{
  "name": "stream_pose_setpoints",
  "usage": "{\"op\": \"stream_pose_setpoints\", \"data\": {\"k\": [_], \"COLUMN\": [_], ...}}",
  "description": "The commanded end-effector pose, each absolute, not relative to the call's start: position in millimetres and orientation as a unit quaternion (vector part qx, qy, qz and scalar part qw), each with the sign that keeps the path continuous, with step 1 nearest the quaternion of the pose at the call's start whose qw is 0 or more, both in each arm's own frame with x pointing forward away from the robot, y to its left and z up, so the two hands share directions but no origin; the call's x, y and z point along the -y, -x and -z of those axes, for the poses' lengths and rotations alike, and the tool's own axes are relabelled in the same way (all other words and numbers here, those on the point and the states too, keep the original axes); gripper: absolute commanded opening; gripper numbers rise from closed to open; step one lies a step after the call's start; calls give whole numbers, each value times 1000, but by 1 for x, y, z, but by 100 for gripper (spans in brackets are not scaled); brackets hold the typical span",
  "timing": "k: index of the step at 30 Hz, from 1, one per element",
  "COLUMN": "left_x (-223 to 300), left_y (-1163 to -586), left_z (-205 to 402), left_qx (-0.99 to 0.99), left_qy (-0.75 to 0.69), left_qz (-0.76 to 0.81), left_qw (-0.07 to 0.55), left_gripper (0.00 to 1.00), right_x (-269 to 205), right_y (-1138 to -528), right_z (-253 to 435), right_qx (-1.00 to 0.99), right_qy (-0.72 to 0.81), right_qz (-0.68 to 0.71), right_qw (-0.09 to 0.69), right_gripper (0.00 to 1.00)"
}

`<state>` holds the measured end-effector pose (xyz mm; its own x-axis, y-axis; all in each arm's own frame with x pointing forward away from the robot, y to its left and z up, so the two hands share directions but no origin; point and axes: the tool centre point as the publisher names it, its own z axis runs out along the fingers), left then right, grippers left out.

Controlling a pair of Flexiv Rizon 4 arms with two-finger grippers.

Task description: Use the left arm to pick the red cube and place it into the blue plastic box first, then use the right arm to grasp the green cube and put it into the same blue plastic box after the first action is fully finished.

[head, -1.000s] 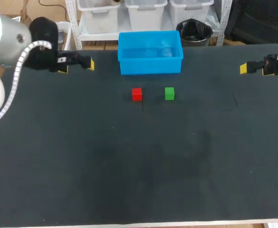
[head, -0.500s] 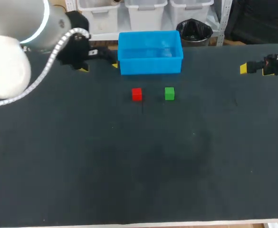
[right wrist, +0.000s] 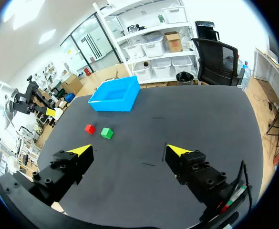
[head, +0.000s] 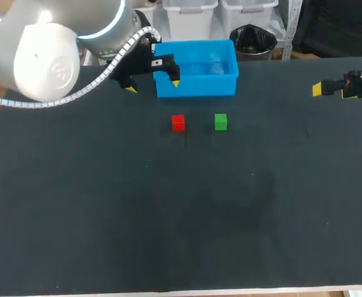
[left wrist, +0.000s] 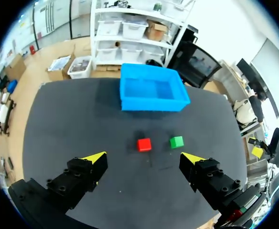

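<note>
The left gripper point(left wrist: 144, 157) hung by the box's point(head: 196, 85) front left corner, its jaws wide apart and clamped on nothing. The red cube point(head: 178, 122) sat on the table point(head: 168, 216), near the box's front wall but not touching it. The green cube point(head: 221, 122) sat near it on the right, with a gap between them. In the left wrist view, both cubes lay ahead of the fingers. The right gripper point(right wrist: 128, 150) was at the table's right edge, well apart from the cubes, jaws likewise apart.
</note>
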<state>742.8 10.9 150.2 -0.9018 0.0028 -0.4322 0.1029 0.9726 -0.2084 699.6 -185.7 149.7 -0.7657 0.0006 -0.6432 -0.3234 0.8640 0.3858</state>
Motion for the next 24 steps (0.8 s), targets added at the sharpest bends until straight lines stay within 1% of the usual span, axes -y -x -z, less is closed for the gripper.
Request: {"op": "stream_pose_setpoints", "data": {"k": [1, 13, 24], "left_x": [-8, -8, 13], "left_y": [-744, -744, -766], "left_z": [-151, -151, -122], "left_qx": [-972, -972, -989], "left_qy": [-18, -18, -3], "left_qz": [74, 74, 37], "left_qw": [220, 220, 145], "left_gripper": [100, 100, 100], "right_x": [186, 186, 186], "right_y": [-699, -699, -699], "right_z": [-150, -150, -150], "right_qx": [-907, -907, -907], "right_qy": [89, 89, 89], "right_qz": [-244, -244, -244], "right_qw": [330, 330, 330], "right_gripper": [100, 100, 100]}}
